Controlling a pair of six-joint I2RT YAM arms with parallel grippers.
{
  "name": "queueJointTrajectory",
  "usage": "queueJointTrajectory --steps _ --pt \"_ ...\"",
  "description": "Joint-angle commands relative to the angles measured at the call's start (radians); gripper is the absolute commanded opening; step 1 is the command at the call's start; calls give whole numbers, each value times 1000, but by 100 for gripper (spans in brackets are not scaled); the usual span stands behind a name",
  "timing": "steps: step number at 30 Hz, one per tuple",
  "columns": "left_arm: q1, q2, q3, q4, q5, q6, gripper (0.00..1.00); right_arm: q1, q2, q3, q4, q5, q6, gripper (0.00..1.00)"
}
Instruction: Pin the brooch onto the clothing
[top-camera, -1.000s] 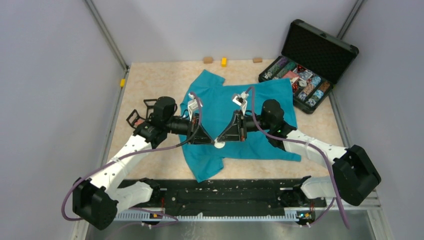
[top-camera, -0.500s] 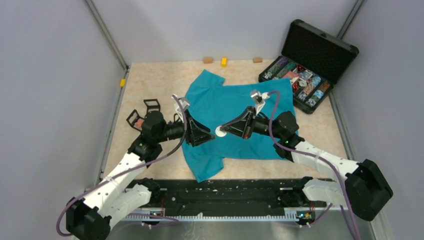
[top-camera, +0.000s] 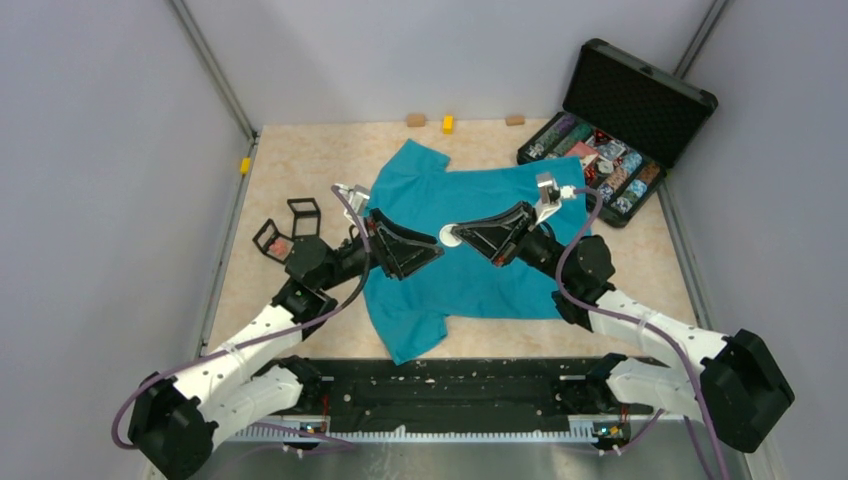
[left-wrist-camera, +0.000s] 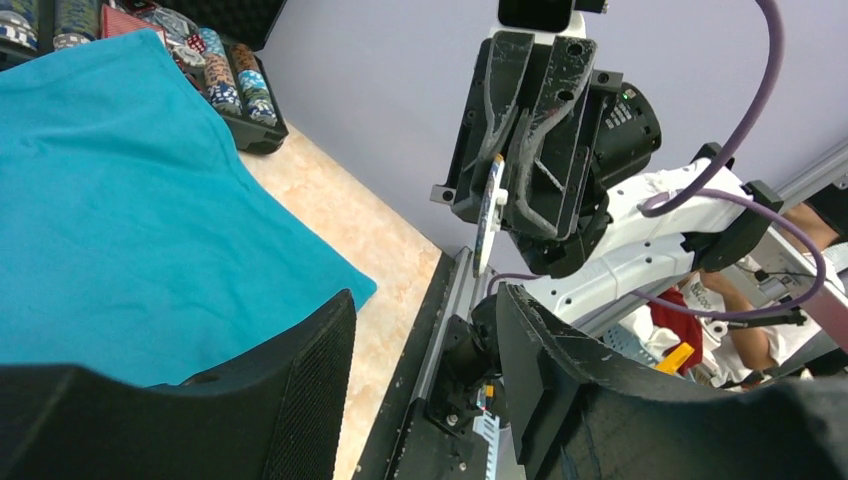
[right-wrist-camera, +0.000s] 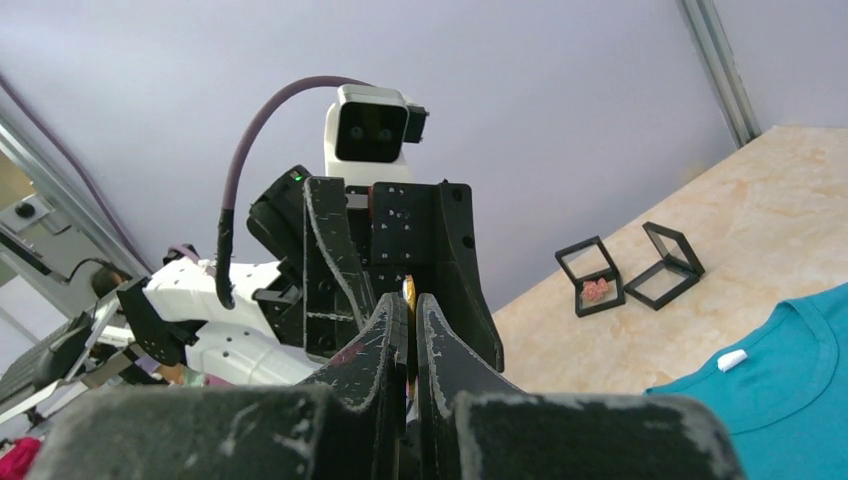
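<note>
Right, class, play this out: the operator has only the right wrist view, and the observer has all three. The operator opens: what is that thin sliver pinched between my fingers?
Observer: The top view shows a small white disc, gripped at the tips of the right gripper.
Operator: Is it over the clothing?
Observer: Yes. From above it shows against the middle of the teal T-shirt, which lies spread on the table.
Operator: Where are the other trinkets?
Observer: In an open black case at the table's far right corner, just beyond the shirt's edge.
</note>
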Motion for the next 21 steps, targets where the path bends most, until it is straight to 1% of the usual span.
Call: queueJointTrajectory --steps 1,3,6,9,11,16,18,21 --pt "-9 46 30 167 -15 -65 57 14 15 5 98 20 18 0" --pt "-10 61 35 178 -17 -78 54 16 19 12 98 13 19 0" --pt "-11 78 41 212 -18 -101 47 17 26 20 88 -7 17 0" --pt "-11 78 46 216 -20 -105 43 19 31 20 86 -10 16 0" --pt "-12 75 46 214 -24 -102 39 21 36 20 84 -14 14 0" --pt "-13 74 48 196 -24 -98 20 21 41 22 92 -20 17 0" --pt "-13 75 47 191 -21 -96 14 21 42 24 88 -22 16 0" --pt "-12 78 54 181 -15 -90 0 20 41 27 79 -34 11 0"
